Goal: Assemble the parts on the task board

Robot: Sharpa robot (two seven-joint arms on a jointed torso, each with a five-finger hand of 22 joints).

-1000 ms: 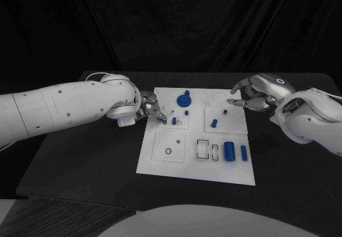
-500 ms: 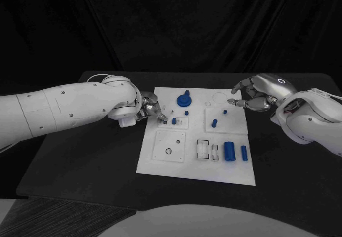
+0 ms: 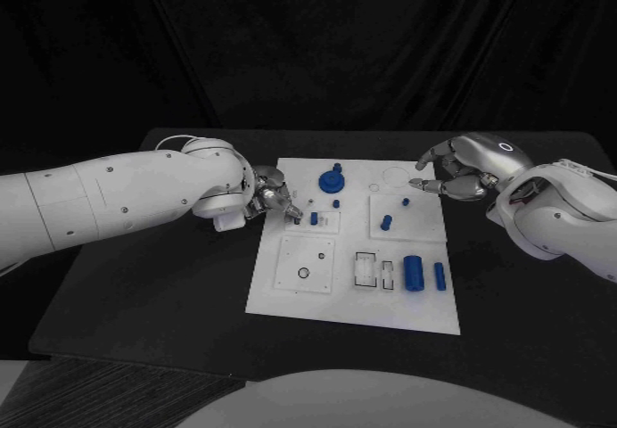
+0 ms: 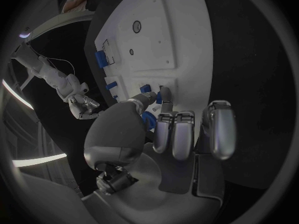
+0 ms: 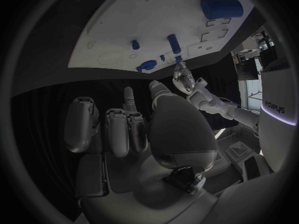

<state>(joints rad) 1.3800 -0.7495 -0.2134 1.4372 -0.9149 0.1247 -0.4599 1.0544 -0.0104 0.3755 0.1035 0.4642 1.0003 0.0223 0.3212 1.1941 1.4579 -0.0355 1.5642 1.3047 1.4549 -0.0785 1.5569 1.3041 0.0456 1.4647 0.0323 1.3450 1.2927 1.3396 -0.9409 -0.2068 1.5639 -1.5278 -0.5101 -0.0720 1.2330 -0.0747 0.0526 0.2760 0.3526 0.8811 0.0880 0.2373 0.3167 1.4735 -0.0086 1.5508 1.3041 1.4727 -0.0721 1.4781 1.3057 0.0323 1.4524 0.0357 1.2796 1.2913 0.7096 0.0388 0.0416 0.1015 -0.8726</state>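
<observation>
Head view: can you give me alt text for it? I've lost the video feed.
A white task board lies mid-table with small blue parts on it: a round knobbed piece at its far edge, a large cylinder nearer the robot. The left hand reaches over the board's left edge by a small blue peg; the right hand hovers at the far right corner, holding nothing.

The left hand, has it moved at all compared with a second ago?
No, practically still. The left hand has stayed by the small blue peg at the task board's left edge, judged against the board, which stays put.
</observation>
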